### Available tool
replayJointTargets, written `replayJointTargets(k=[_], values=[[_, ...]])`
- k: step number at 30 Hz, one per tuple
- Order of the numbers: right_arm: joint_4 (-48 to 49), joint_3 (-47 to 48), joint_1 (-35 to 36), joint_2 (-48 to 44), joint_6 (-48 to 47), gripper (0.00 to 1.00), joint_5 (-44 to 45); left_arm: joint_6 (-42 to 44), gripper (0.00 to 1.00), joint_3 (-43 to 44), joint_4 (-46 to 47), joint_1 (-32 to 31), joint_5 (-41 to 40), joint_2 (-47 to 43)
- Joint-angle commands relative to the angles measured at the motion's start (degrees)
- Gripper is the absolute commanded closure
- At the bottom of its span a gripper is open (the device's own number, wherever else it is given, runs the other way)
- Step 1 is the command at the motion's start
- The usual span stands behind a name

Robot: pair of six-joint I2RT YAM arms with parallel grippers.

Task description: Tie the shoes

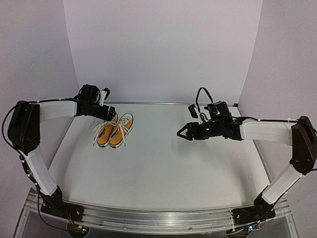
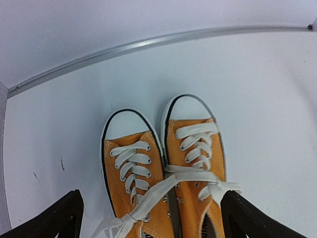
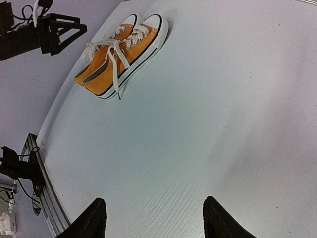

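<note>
The shoes are two small orange sneakers with white toe caps, side by side at the back left of the table, toes toward the back wall. My left gripper hovers over their heel end. In the left wrist view the left gripper is open, its fingers wide to either side of the shoes. A loose white lace runs diagonally across both shoes, one end lying by the right fingertip. My right gripper hangs open mid-table with nothing between its fingers. The right wrist view shows the right gripper far from the shoes.
A metal strip runs along the table's back edge below the white wall. The table's left edge and the front aluminium rail bound the white surface. The left gripper also shows in the right wrist view.
</note>
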Motion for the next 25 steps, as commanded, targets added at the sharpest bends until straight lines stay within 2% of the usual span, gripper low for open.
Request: replayJointTargets(k=[1,4,7,12,16,25], values=[[5.9,3.6,-0.2,2.4,-0.7,0.37,-3.0,-11.2,0.00,0.6,-3.2,-1.4,5.4,-7.2],[10.3,2.9,-0.2,4.3,-0.4,0.37,-5.0,-13.4,0.00,-2.2,-3.0,-6.0,4.7,-9.0],[15.3,1.5,0.0,6.4,1.3,0.37,-7.2,-15.2,0.00,-4.8,-3.9,-12.0,-1.1,-9.0],[20.4,-1.6,1.5,9.4,2.4,0.36,-8.0,-21.2,0.00,-11.4,-0.1,-16.5,2.9,-8.5],[24.6,-4.3,3.0,11.1,4.3,0.35,-8.5,-24.0,0.00,-15.5,3.4,-19.1,3.5,-7.1],[26.6,-5.8,4.2,11.0,5.2,0.33,-8.1,-24.5,0.00,-16.5,5.7,-21.5,2.9,-5.5]])
